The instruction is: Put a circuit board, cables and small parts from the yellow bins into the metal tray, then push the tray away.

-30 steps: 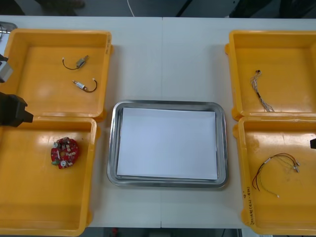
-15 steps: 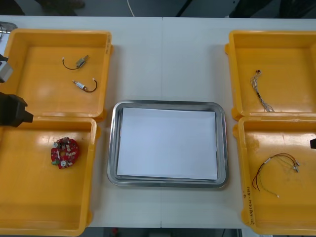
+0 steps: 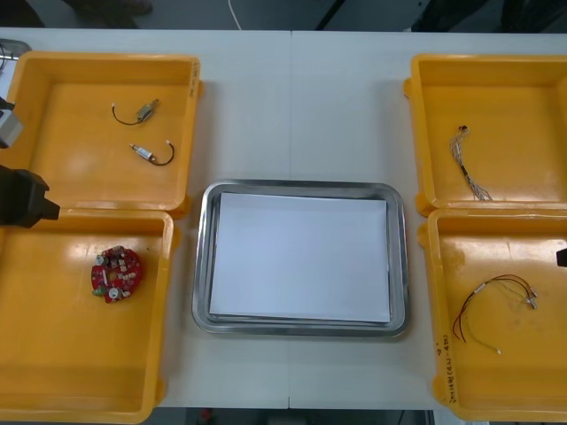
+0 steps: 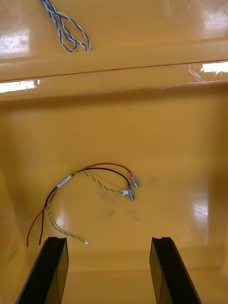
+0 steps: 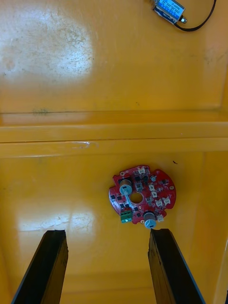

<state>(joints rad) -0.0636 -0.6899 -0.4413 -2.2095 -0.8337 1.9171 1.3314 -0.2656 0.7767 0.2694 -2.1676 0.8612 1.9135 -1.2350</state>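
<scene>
First, go for the circuit board, flat in the near left yellow bin, just beyond the spread, empty fingers of the left pincer and nearer one finger than the other. Shift sideways to centre over it, then descend straight and close across the rim, clear of the raised components. Lift above the bin wall before crossing to the metal tray on the bench, white inside and bare of parts. Leave the right pincer, likewise wide open and gripping nothing, above the red and yellow cable in the near right bin. Grip gently: probably prone to slipping on so thin a disc.
</scene>
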